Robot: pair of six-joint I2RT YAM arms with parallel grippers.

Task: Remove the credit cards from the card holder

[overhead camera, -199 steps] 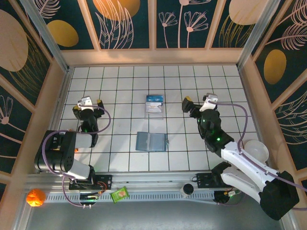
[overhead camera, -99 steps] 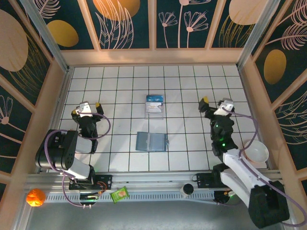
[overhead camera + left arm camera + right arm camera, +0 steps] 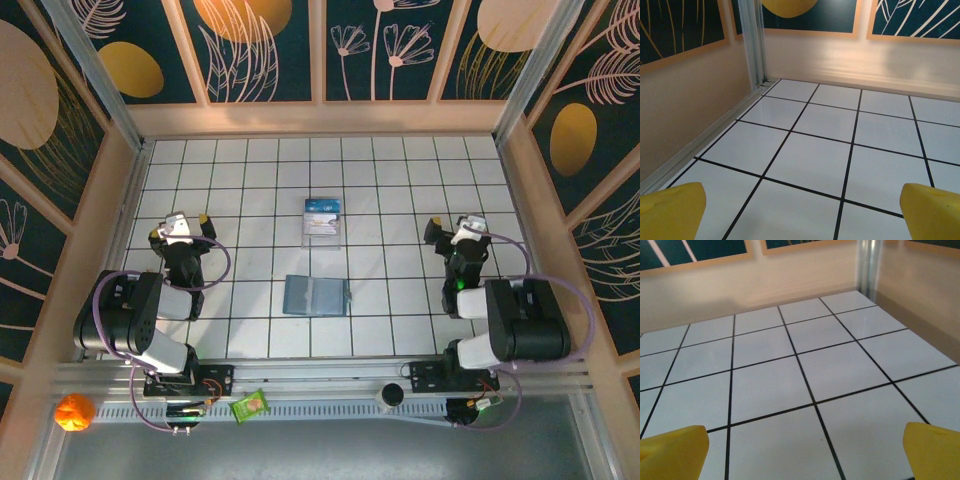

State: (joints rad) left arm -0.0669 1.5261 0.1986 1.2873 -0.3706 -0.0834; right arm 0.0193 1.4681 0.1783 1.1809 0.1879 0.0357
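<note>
Lying open and flat on the white tiled surface [image 3: 400, 180], the card holder [image 3: 316, 296] sits between the two arms.
It is a small teal blue-grey wallet, its two panels spread side by side, towards the near half of the surface; whether cards are in its pockets I cannot tell. A clear plastic case [image 3: 322, 220] with a blue-and-white insert lies just behind it, apart. The left fingers [image 3: 671, 210] and the right fingers [image 3: 935, 451], yellow-tipped, are both spread wide over bare tiles, well away from the card holder on either side, gripping and touching nothing.
</note>
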